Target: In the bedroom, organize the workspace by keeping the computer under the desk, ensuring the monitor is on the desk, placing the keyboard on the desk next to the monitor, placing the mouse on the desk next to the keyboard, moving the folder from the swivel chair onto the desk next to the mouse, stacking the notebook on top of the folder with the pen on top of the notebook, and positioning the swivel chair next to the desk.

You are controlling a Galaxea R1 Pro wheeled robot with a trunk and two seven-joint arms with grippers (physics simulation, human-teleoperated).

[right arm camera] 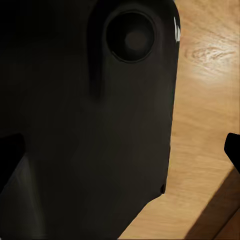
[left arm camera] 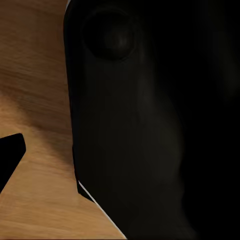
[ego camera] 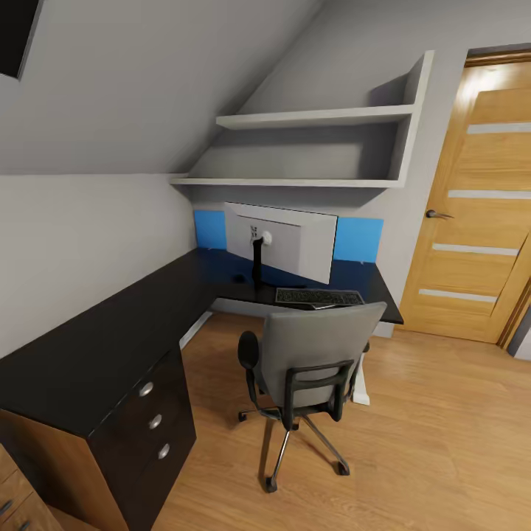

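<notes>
1. While the robot stands back from the workspace, the head view takes in the whole L-shaped desk (ego camera: 96, 354). The monitor (ego camera: 284, 240) stands near the inner corner of the desk with its pale back toward the camera. The keyboard (ego camera: 319, 297) lies along the desk's front edge, just beside the monitor stand, long axis parallel to that edge. A small dark object near the stand's other side may be the mouse (ego camera: 239, 278); too small to confirm.
2. Same view: the swivel chair (ego camera: 310, 369) stands on the wood floor (ego camera: 442, 428) just in front of the keyboard end of the desk, backrest toward the camera. Its seat is hidden by the backrest, so whether a folder lies there cannot be told. Blue panels (ego camera: 358, 240) stand along the desk's rear edge.
3. Left wrist view: dark robot body against wood floor; a black tip at the frame edge. Claw state: cannot tell.
4. Right wrist view: same picture, dark body, floor, black tips at both edges. Claw state: cannot tell.
5. Judgement: the chair lies ahead and slightly right, so the right arm looks nearer; an approach is needed first.
</notes>
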